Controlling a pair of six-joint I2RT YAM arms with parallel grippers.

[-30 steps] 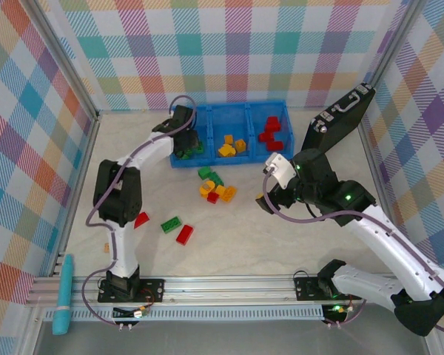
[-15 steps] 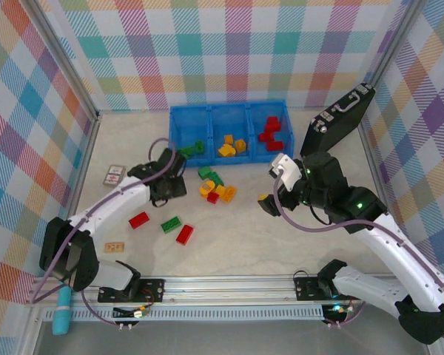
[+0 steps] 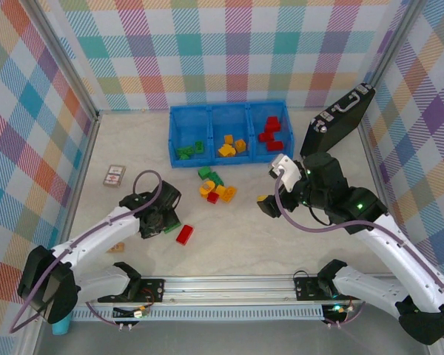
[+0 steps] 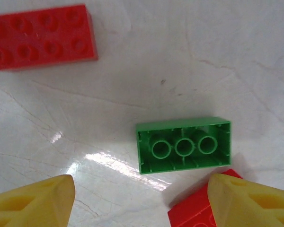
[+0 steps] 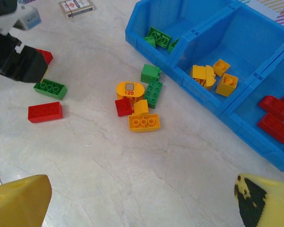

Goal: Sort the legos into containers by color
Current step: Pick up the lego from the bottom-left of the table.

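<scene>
My left gripper [image 3: 161, 220] hangs open over the loose legos at the near left. In the left wrist view an upturned green brick [image 4: 183, 145] lies on the table just ahead of that gripper [image 4: 142, 203], nothing between its yellow fingers. One red brick [image 4: 41, 37] lies beyond, another [image 4: 199, 213] sits by the right finger. A mixed pile [image 3: 214, 185] lies before the blue tray [image 3: 172, 133], whose compartments hold green [image 5: 159, 37], yellow [image 5: 208, 75] and red [image 5: 274, 125] bricks. My right gripper [image 3: 266, 203] hovers open and empty right of the pile [image 5: 142, 106].
A black case [image 3: 340, 122] leans at the back right. A small card [image 3: 115, 174] lies at the left and a tan tile [image 3: 117, 246] near the front left. Plaid walls enclose the table; a metal rail [image 3: 229, 285] runs along the front.
The left arm pulled back from the tray's left compartment to the near left, now above the green brick, and its jaws spread wider. The right arm barely moved.
</scene>
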